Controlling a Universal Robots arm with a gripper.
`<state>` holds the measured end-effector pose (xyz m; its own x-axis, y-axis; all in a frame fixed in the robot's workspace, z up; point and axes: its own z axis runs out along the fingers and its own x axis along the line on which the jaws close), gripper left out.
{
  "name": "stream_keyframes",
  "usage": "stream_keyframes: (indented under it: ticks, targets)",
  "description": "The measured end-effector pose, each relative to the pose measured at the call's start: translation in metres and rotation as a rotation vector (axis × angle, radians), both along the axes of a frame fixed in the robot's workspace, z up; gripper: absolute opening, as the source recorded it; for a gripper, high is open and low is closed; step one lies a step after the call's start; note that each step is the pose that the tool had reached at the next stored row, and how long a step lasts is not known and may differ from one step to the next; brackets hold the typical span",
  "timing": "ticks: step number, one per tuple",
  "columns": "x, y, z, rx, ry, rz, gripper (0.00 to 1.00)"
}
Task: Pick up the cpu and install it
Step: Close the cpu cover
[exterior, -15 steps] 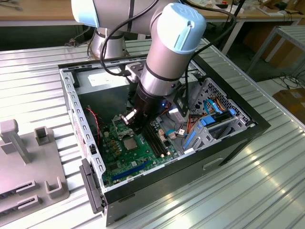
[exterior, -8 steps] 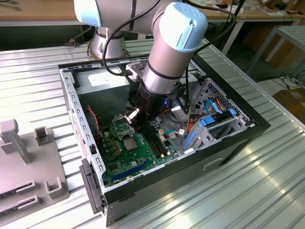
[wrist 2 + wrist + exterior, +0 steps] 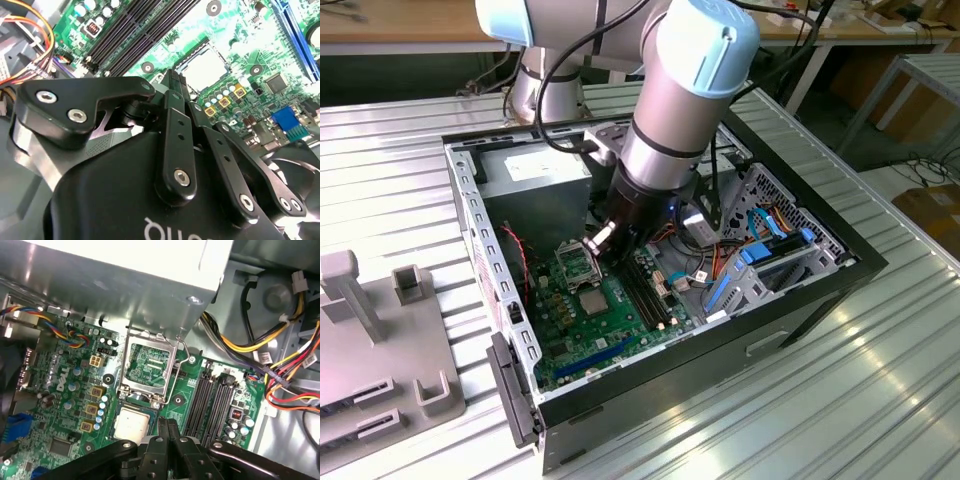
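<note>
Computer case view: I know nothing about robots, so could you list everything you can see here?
Table: one, silver ribbed metal, under everything.
Computer case: one, black, open on the table.
Circuit board: one, green, on the case floor.
Chip: one, silver-grey, lying in its socket on the board.
Socket frame: one, shiny metal, flipped open next to the chip.
Memory slots: a row, black, beside the socket.
Cables: a bundle, yellow, orange, red and black, along the case wall.
Holder: one, grey, on the table at the exterior view's left.
Arm: one, silver with pale blue caps, reaching into the case.
Tool: one, black, shut, tips close beside the chip.
</note>
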<state>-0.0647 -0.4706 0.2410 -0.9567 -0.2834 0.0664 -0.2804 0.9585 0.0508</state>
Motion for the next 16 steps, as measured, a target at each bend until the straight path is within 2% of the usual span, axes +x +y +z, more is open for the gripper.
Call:
stream_keyframes:
  ticks: [5,16]
  targets:
    - [0.0003,0.0017,0.0126,-0.0001,-0.0025,0.021,0.11]
    - [0.0006,0.0024,0.0135,-0.001,-0.003,0.026,0.11]
